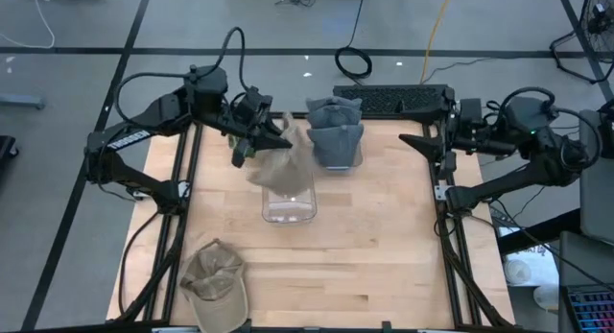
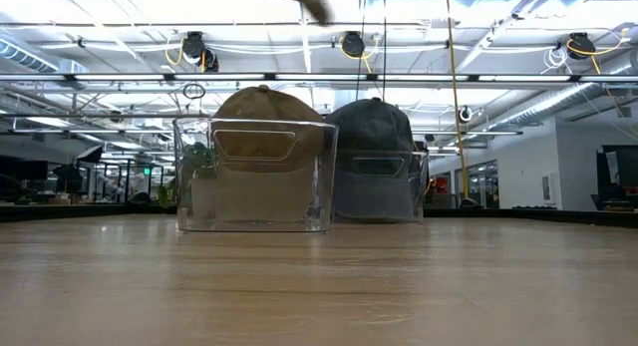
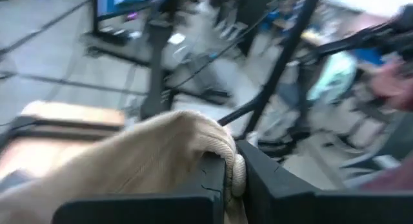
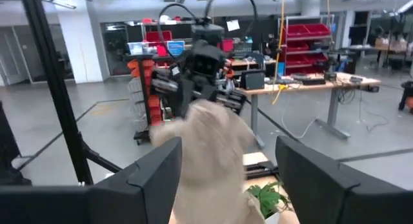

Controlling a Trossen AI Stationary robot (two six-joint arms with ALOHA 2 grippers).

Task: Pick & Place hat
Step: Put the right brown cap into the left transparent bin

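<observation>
A tan hat (image 1: pixel 285 160) hangs from my left gripper (image 1: pixel 271 133) over a clear bin (image 1: pixel 289 201) at mid-table; in the low view its lower end shows high above that bin (image 2: pixel 254 176). A grey hat (image 1: pixel 335 130) fills a second clear bin (image 2: pixel 384 186) behind it. Another olive-tan cap (image 1: pixel 214 275) lies on the table's near left corner. My right gripper (image 1: pixel 414 141) waits open at the table's right far side, its fingers (image 4: pixel 158 169) apart in its wrist view. My left gripper is shut on the tan hat's edge (image 3: pixel 233 169), a rolled rim of cloth pinched between the two fingers. The fingers come from the table's left, slanting down. The hat hangs below them, its lower part well above the clear bin.
A black keyboard-like bar (image 1: pixel 391 98) lies at the table's far edge. Dark frame rails (image 1: pixel 187 179) run along the table's left and right sides (image 1: pixel 443 189). Bare wood (image 1: pixel 365 256) spreads across the near half.
</observation>
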